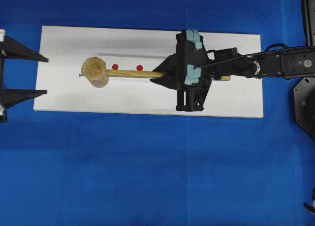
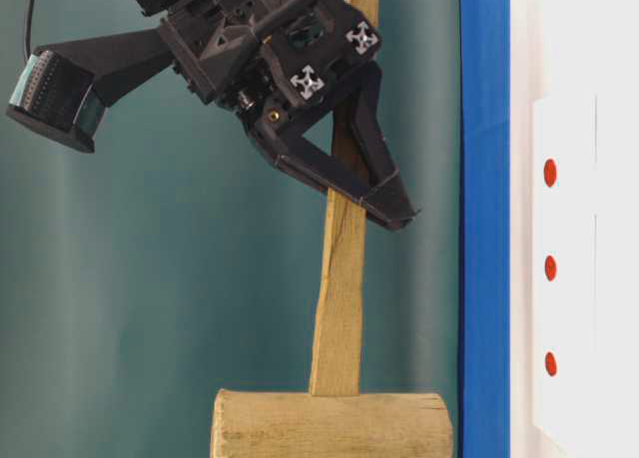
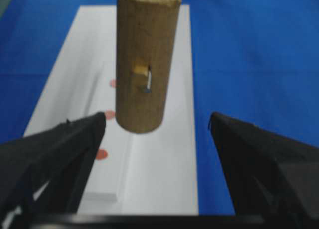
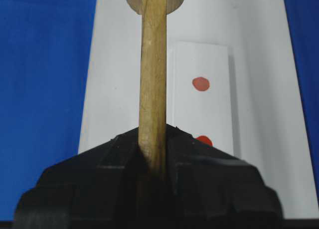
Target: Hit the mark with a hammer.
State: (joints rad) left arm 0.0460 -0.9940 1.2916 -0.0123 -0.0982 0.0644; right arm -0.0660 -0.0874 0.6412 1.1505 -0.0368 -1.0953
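The hammer, a light-wood mallet, hangs over the white board (image 1: 221, 98) with its head (image 1: 94, 71) to the left and its flat face turned down. My right gripper (image 1: 165, 73) is shut on the slim handle (image 4: 153, 64), well back from the head (image 2: 329, 423). Two red marks (image 1: 115, 67) show just beside the handle in the overhead view. The table-level view shows three marks (image 2: 550, 268) in a row. My left gripper (image 1: 44, 76) stands open at the board's left end, facing the head (image 3: 144, 49), with nothing between its fingers.
The marks sit on a narrow raised white strip (image 4: 199, 54) along the board. Blue cloth (image 1: 147, 177) covers the table around the board. The right arm (image 1: 275, 63) stretches in from the right edge.
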